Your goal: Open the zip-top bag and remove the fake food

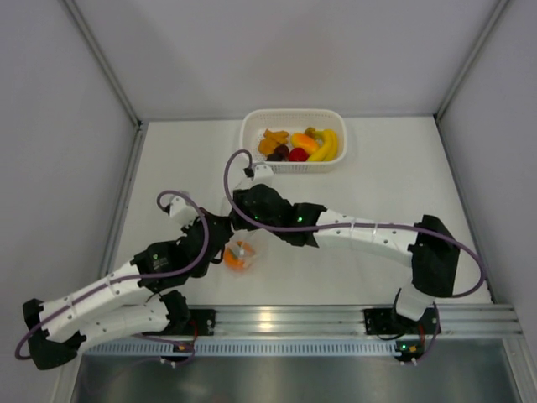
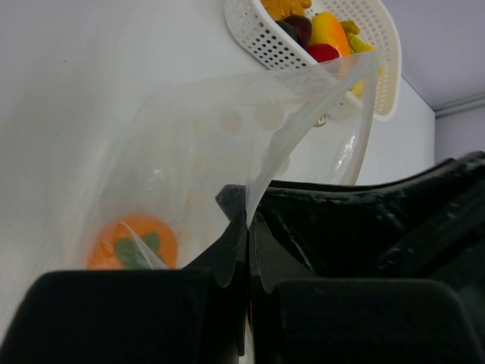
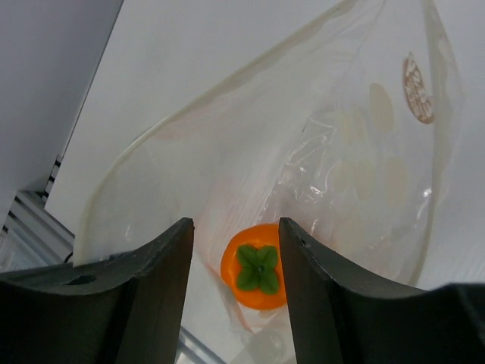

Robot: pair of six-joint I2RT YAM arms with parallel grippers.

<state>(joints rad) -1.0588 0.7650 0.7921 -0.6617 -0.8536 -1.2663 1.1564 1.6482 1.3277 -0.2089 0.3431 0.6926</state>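
Zip-top bag [image 1: 248, 250] sits on the white table [image 1: 394, 176], pale grey walls [image 1: 50, 101] around it, mouth agape. My left gripper [image 2: 248, 221] is clamped tight on the bag's rim film; my right gripper [image 3: 236, 227] is about half spread, gripping nothing, aimed into the mouth. One orange fruit [image 3: 260, 267] lies inside, just past the right jaws. Beyond the left jaws I see the white basket [image 2: 261, 38] holding more fake food [image 2: 330, 30].
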